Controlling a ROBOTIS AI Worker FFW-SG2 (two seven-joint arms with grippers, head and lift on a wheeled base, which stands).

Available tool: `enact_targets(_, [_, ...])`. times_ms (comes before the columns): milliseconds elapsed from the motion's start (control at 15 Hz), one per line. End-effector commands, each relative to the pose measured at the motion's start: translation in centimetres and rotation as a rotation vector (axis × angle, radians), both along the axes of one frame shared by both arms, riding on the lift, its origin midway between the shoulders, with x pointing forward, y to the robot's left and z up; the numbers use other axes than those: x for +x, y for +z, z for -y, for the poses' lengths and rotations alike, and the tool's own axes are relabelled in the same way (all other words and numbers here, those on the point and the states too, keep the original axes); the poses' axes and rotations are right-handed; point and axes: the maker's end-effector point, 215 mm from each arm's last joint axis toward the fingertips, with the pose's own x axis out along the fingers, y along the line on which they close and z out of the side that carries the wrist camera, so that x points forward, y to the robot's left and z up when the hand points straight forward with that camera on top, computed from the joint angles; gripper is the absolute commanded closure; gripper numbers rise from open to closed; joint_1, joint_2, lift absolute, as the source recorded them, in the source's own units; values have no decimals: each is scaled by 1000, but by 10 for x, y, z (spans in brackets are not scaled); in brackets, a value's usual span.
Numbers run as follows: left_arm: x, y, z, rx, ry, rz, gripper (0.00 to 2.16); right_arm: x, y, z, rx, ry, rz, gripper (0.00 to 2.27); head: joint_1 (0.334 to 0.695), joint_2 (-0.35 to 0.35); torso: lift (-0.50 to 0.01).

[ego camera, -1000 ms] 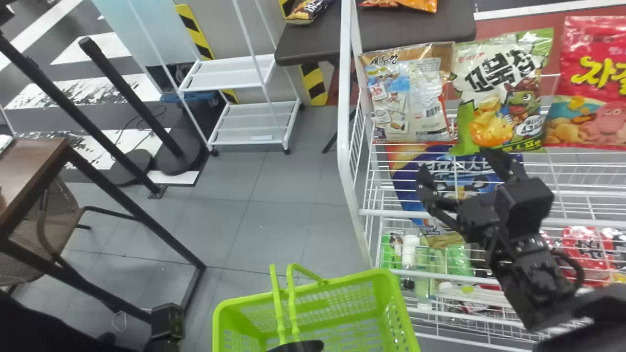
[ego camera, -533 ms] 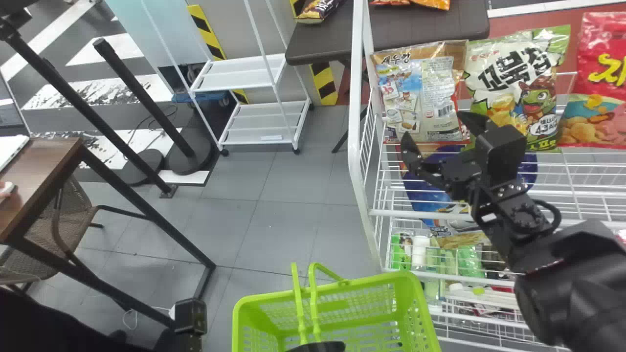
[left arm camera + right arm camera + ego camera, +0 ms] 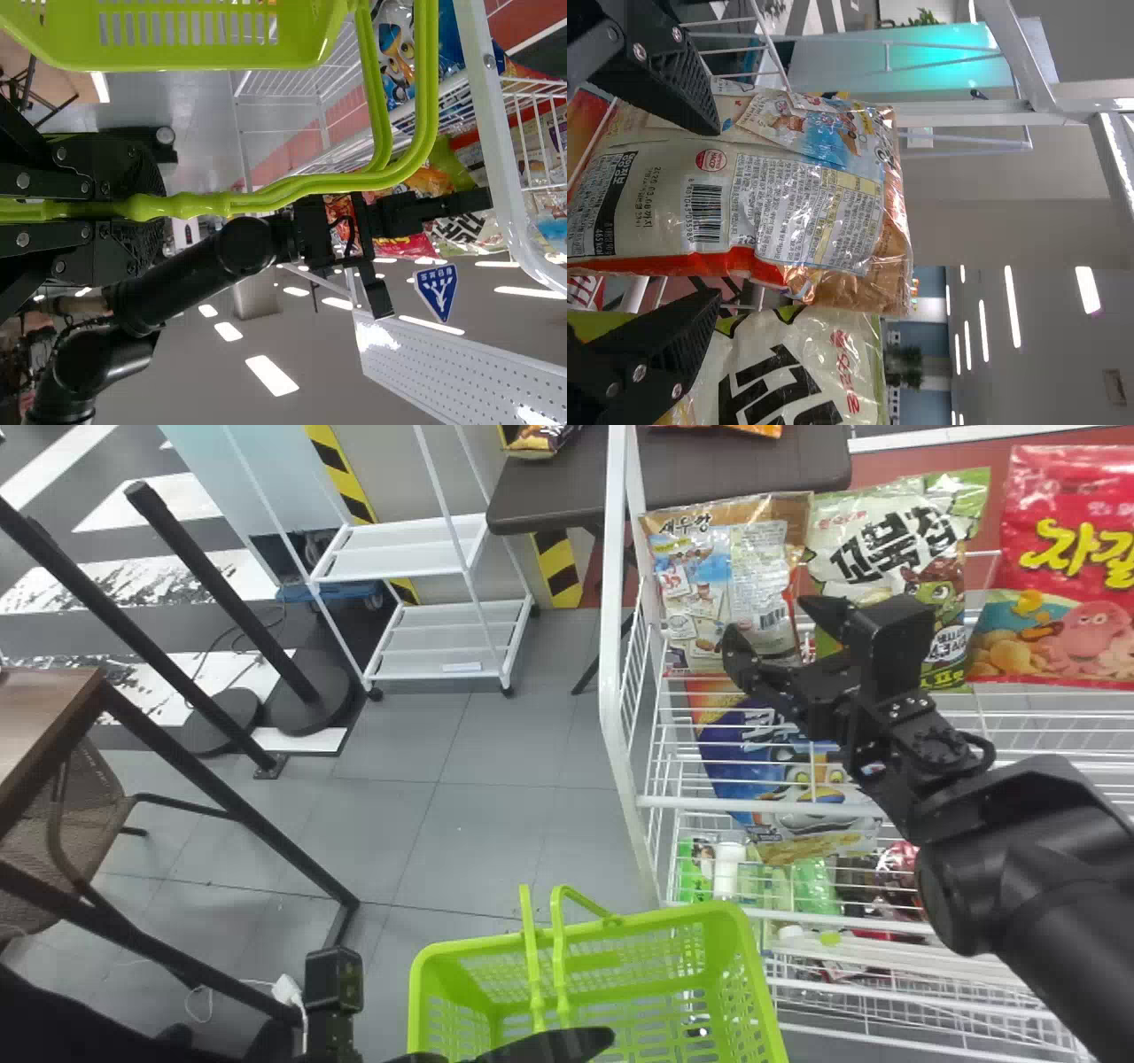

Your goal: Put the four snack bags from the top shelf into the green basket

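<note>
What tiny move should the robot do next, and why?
Probably ease the right gripper forward around the brown bag. The gripper is open in front of it, a finger near each side, so it looks roughly lined up.

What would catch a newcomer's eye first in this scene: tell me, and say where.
Probably the bright green basket, low in the head view's middle, its handles held by the left gripper. Next, likely the row of snack bags high on the white rack at right, with the black right gripper open before the tan bag.
</note>
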Motion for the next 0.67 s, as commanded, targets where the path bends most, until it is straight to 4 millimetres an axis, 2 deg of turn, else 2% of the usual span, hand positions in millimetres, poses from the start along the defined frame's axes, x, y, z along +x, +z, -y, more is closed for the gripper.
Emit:
enact_targets(0, [1,2,1,-13,0,5,1889,2,2,-3,1,32,-3,1069,695,272,0])
enact_targets(133, [1,2,3,-14,-3,6,1889,2,-3,-3,-2,31,-22,1983,695,275,0])
enact_targets(200, [1,2,3,-14,-3,6,1889,2,-4,-3,-1,30,-25,2192,695,275,0])
enact_targets(467, [3,3,3,-14,-3,9,1889,-5,-7,1,9,18,-17,2243,695,271,0])
enact_targets(533, [2,3,2,-13,-2,9,1889,-11,4,-2,26,18,7,2243,695,269,0])
enact_targets(600, [2,3,1,-12,0,9,1889,-13,9,6,45,0,17,2243,695,270,0])
